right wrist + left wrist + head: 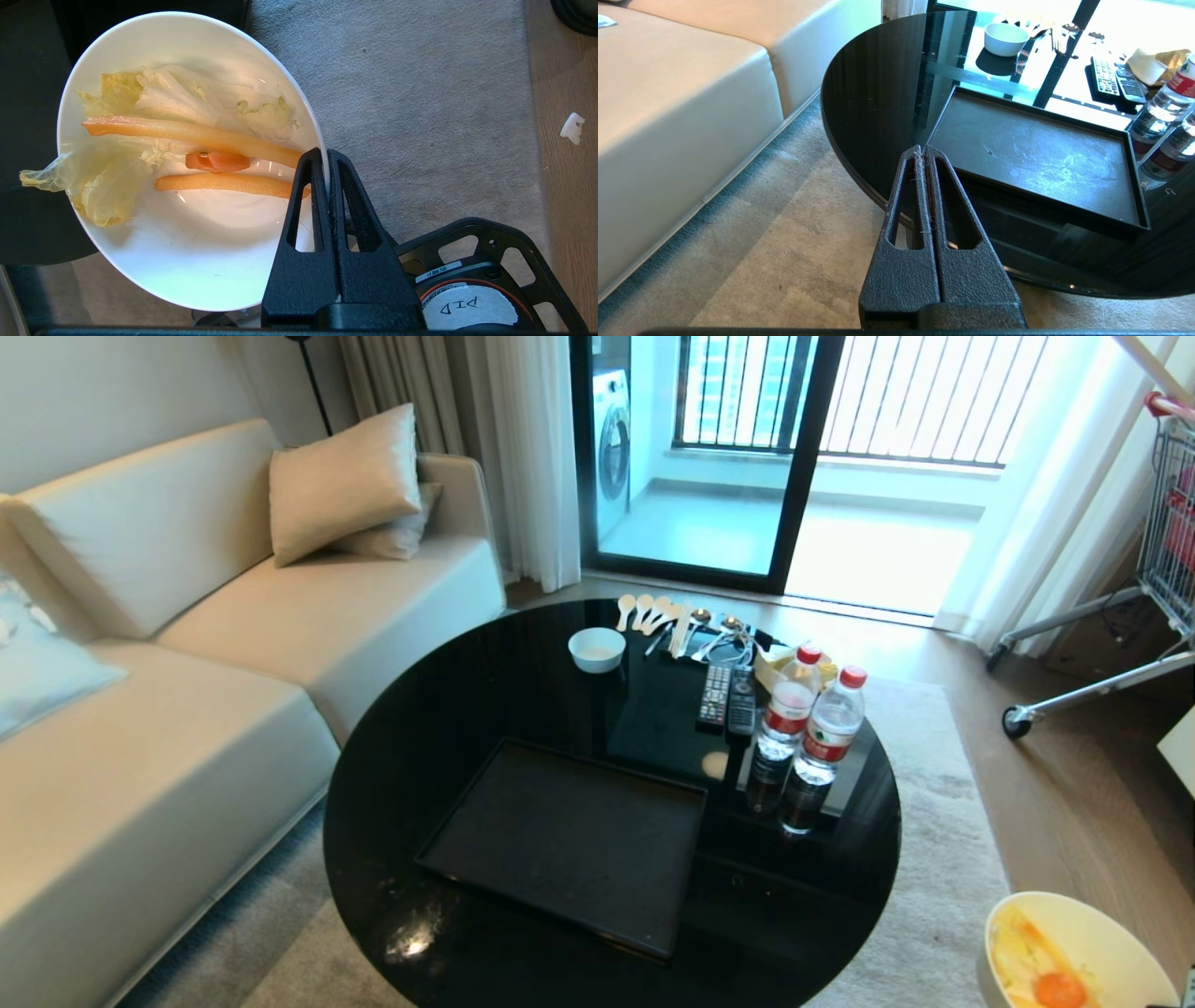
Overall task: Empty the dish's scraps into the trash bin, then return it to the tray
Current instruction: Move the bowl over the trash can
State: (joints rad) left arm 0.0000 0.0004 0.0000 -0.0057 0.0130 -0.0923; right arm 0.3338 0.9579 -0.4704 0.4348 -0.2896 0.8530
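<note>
Pinching the rim of the dish [187,242] between my right gripper [326,156] fingers, jaws clamped tight on the white wall, one finger inside and one outside. Dish hangs off the table's near right edge, over pale carpet [420,93], tilted. Scraps [187,140] lie inside: limp yellow leaves, two long pale orange strips, one small round orange piece; one leaf droops over the far rim. Tray [569,840] sits bare on the near half of the round black table [448,709], well apart from the dish. Trash bin likely just in view, a round black rim on the wood floor. My left gripper [923,149] is parked low off the table's near left edge, jaws pressed together, holding nothing. Far side: small white bowl [597,649], spoons, two remotes [728,695], two water bottles [808,737].
</note>
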